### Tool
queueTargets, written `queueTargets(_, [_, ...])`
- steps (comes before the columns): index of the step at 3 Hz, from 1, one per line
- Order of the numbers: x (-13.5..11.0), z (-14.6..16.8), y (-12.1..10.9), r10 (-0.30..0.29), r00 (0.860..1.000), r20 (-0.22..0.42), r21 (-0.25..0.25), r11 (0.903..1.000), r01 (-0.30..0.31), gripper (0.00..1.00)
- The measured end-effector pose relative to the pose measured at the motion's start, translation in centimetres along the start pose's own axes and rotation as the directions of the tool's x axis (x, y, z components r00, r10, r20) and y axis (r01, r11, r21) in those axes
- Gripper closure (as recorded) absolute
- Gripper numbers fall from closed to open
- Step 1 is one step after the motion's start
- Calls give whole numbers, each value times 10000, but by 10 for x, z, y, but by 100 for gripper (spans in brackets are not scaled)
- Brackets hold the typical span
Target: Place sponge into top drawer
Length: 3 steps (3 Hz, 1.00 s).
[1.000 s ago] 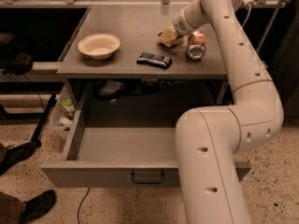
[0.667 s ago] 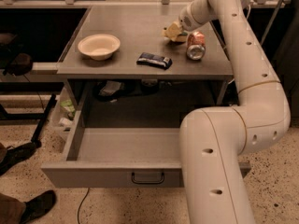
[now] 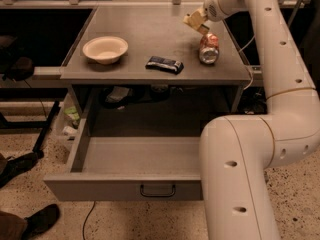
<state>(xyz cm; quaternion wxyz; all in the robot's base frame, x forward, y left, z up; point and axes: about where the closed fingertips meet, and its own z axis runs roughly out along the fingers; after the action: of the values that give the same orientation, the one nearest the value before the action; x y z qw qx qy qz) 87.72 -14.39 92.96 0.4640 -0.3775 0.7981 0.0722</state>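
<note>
Sponge [image 3: 193, 20] sits pinched in the gripper [image 3: 199, 18], raised off the table [image 3: 150, 29] at its far right corner, with its yellow foam showing. It hangs just above and behind a drinks can [image 3: 209, 48] that lies on its side on the table. The top drawer [image 3: 135, 156] is pulled out below the table's front edge, well apart from the sponge, its floor bare and its dark handle [image 3: 157, 190] facing the camera.

The nearest hazard, as I judge it, is the can. A move toward the drawer that starts low could clip it, perhaps rolling it off the table or into the drawer. A dark snack wrapper [image 3: 164, 64] lies further along a straight path to the front, and a pale bowl [image 3: 105, 49] sits off to the left. Dragging the sponge low might sweep the wrapper along.

The foam is soft, so a shallow pinch could let it slip during a quick swing. Letting go before the gripper clears the table's front edge would leave the sponge on the table, and overshooting would drop it on the floor. The arm's own lower link covers the drawer's right side, so the left and middle look like the safer target.
</note>
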Motion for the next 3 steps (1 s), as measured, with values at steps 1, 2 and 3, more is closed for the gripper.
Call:
queueTargets(1, [-6,-21,-13,136,9988,468,261,9995,-148,100])
queueTargets(2, [-12,-42,-19,331,9941,1036,249,9990,-358,100])
queueTargets(3, [-21,-59,-18,496,9888,1407,209,9984,-530,100])
